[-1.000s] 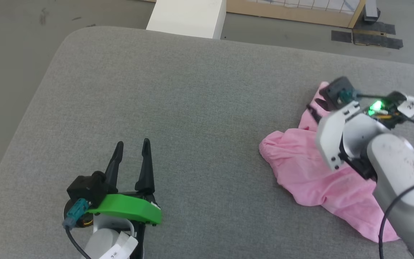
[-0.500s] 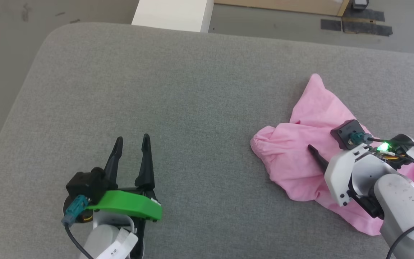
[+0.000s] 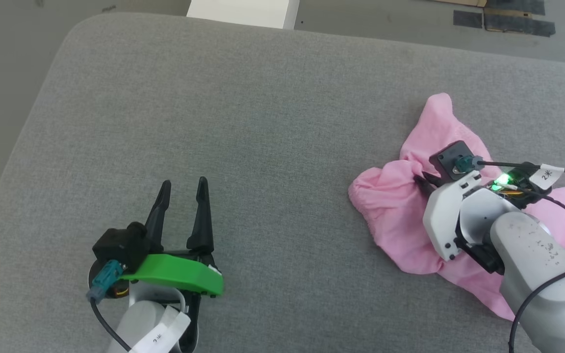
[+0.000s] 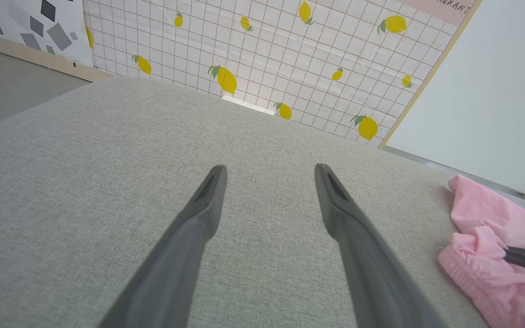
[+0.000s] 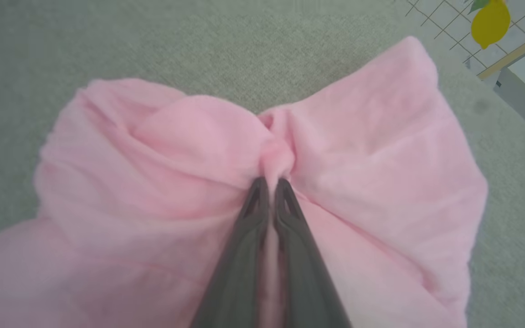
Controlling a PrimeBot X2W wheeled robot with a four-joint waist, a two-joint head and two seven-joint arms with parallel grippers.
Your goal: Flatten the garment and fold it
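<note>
Garment (image 3: pixel 390 215) sits crumpled on the right side of the grey worktop (image 3: pixel 243 108), with the right claw (image 5: pixel 271 183) pinching a fold of it. The left claw (image 3: pixel 183 182) is spread wide, well apart from it.

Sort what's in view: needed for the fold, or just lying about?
Job: pink garment; right gripper, pinched shut on a fold of it; left gripper, open over bare padding; grey padded surface.
Lying about: lemon-print panel; white block; black tape patches on the floor.

Open grey cushion (image 3: pixel 263 122) across left and middle, garment (image 3: pixel 395 215) bunched at right
</note>
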